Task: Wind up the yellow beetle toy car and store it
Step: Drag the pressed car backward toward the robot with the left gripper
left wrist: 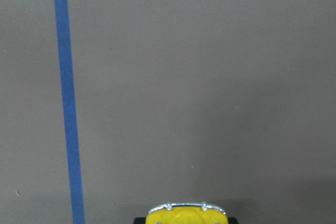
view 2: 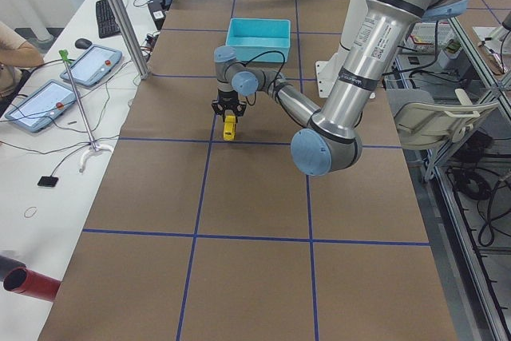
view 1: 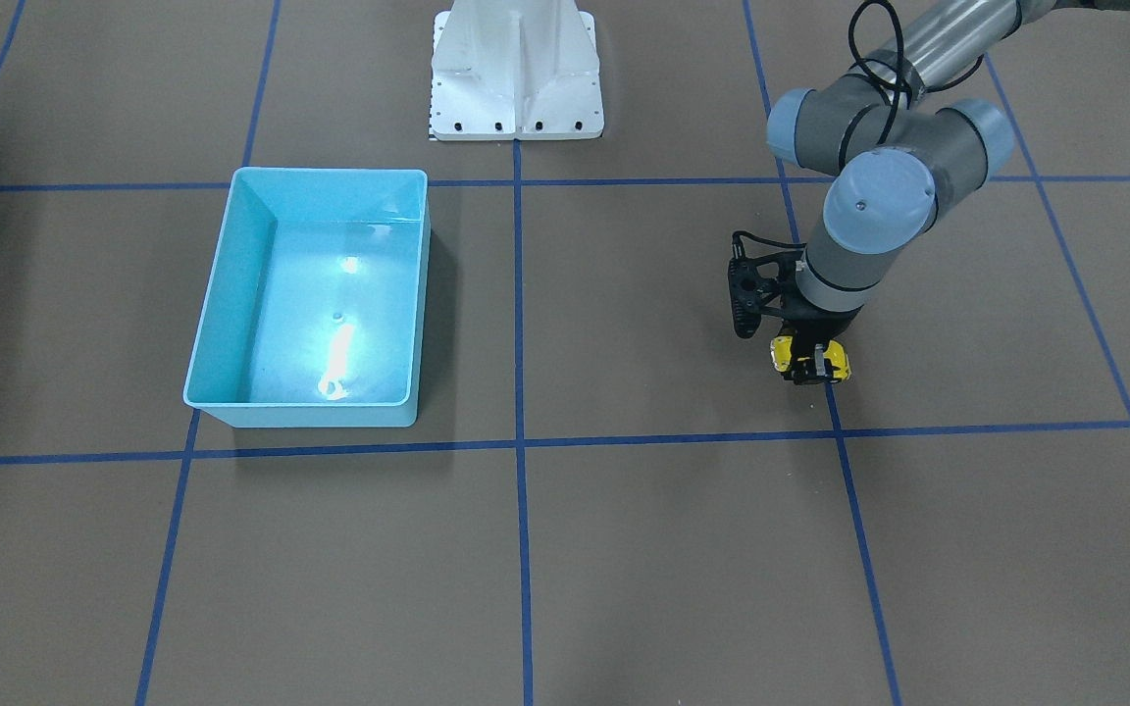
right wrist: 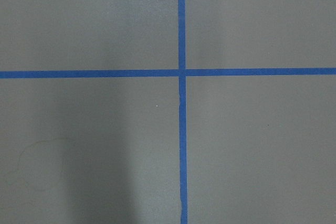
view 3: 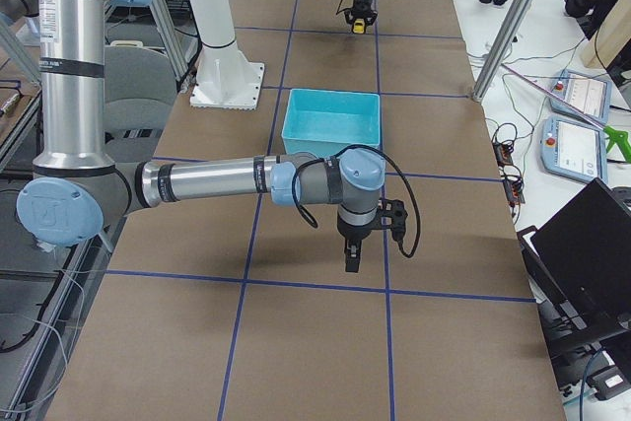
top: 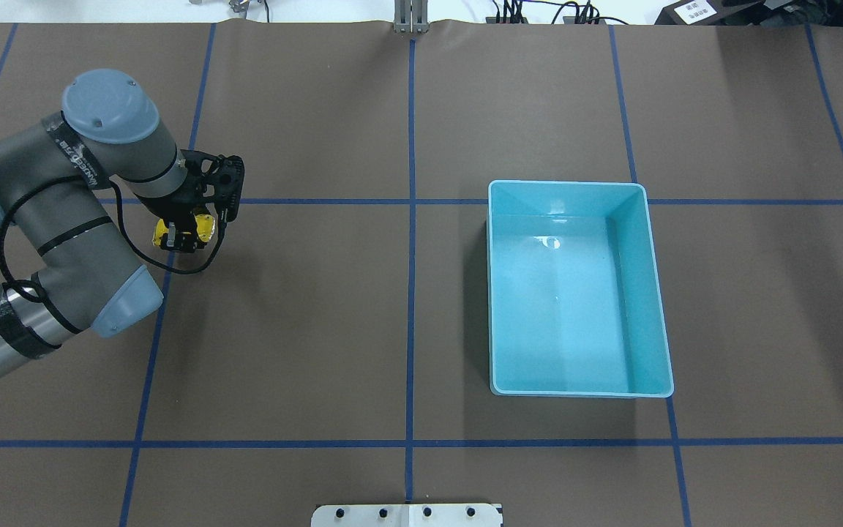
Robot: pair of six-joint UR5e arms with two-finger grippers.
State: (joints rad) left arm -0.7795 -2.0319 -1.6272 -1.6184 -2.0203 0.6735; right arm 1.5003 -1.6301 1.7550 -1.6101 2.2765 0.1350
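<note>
The yellow beetle toy car sits between the fingers of my left gripper, at or just above the brown table, next to a blue tape line. In the overhead view the car is at the left under that gripper, which is shut on it. The left wrist view shows only the car's yellow nose and chrome bumper at the bottom edge. My right gripper shows only in the exterior right view, pointing down over bare table, and I cannot tell whether it is open or shut.
An empty light-blue bin stands right of the table's middle, far from the car; it also shows in the front view. The white robot base plate is at the robot's edge of the table. Blue tape lines grid the brown table.
</note>
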